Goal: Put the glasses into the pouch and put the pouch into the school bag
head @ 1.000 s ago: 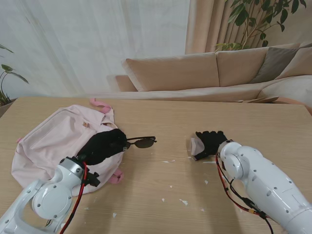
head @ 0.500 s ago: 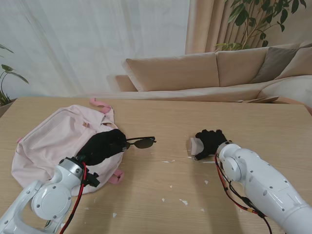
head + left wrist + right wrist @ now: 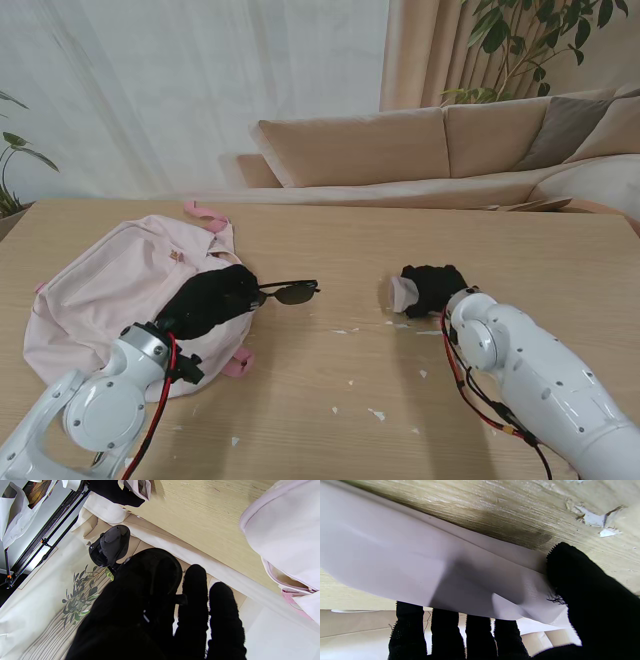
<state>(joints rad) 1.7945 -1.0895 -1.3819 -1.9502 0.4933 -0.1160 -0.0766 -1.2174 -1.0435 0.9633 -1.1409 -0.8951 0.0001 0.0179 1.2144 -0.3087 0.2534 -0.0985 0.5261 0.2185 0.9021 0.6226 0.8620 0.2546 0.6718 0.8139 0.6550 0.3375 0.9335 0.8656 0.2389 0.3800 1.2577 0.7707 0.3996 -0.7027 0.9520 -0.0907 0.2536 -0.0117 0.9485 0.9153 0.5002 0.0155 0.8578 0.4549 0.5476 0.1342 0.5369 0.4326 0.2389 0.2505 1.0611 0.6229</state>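
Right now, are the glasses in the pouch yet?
No. The glasses are out, held by the left hand; the right hand grips the pouch apart from them.

School bag (image 3: 115,290) lies on the table (image 3: 330,390) at the left. Glasses (image 3: 283,291) sit just to its right, held by the left hand (image 3: 210,302), which rests over the bag's right edge. Pouch (image 3: 402,293) sits well to the right of the glasses, in the right hand (image 3: 435,288). Sofa (image 3: 430,150) stands behind the table.
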